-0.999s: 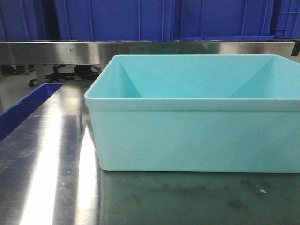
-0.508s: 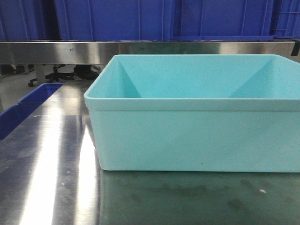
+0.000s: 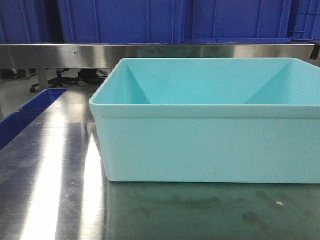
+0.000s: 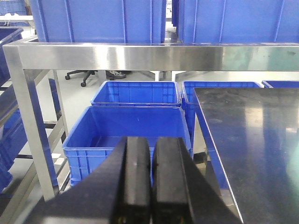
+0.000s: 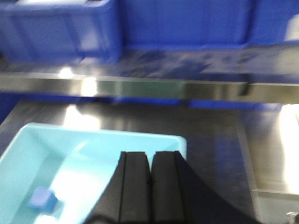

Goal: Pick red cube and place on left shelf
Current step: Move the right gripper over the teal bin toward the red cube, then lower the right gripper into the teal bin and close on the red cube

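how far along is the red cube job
Nothing looks done: no red cube shows in any view, and none is visible on the left shelf by the blue crates. Nothing is in hand: the left end effector and right end effector are both shut and empty, the right above the teal tub, where only a small blue block shows. Finding, grasping and shelving the cube are all left.

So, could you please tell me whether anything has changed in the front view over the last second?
Nothing visibly changed: the tub sits in the same spot on the table, the shelf and crates are as before, and no arm shows there.
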{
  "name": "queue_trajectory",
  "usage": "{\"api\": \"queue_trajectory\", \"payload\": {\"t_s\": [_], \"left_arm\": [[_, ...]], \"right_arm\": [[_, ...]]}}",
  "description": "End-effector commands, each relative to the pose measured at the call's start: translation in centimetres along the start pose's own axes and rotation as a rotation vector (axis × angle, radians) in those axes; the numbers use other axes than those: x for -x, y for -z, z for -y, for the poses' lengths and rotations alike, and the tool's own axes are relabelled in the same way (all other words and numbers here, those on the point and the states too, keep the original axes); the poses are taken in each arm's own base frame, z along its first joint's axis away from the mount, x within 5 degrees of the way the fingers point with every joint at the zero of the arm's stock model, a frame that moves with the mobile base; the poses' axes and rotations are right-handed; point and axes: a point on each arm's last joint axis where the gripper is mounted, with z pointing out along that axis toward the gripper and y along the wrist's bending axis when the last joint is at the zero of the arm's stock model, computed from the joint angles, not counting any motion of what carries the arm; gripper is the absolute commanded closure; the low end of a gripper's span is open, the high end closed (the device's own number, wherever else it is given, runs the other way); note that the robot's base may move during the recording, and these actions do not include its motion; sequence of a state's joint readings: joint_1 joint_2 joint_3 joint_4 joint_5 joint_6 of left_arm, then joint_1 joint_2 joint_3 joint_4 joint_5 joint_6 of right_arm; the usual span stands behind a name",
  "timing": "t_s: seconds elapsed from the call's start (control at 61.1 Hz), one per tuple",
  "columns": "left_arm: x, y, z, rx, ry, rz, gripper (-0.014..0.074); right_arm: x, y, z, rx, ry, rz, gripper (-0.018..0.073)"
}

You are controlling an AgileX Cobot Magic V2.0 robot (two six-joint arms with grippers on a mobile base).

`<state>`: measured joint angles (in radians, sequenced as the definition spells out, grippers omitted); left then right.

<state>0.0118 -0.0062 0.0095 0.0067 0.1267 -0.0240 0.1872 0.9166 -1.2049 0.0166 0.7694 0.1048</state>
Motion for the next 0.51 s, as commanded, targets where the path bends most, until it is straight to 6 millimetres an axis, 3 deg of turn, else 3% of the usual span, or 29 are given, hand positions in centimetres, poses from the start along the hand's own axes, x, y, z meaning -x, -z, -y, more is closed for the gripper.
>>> {"api": "queue_trajectory", "payload": {"t_s": [0.0, 0.164, 0.327, 0.491], "left_arm": [[0.1, 0.0, 0.0, -0.008, 0.008, 0.079, 0.0495], [0.1, 0.0, 0.0, -0.008, 0.008, 0.079, 0.0495], [0.1, 0.0, 0.0, -0.008, 0.008, 0.079, 0.0495], [0.1, 0.0, 0.0, -0.008, 0.008, 0.079, 0.0495]], "right_arm": [[1.8, -2.2, -1.5, 0.066, 0.026, -0.004, 0.051], [1.0, -8.1, -3.9, 0.122, 0.069, -0.182, 0.049], [-1.5, -14.0, -4.9, 0.116, 0.085, -0.347, 0.0322], [-3.7, -17.9, -5.0, 0.092, 0.076, -0.462, 0.0169]]}}
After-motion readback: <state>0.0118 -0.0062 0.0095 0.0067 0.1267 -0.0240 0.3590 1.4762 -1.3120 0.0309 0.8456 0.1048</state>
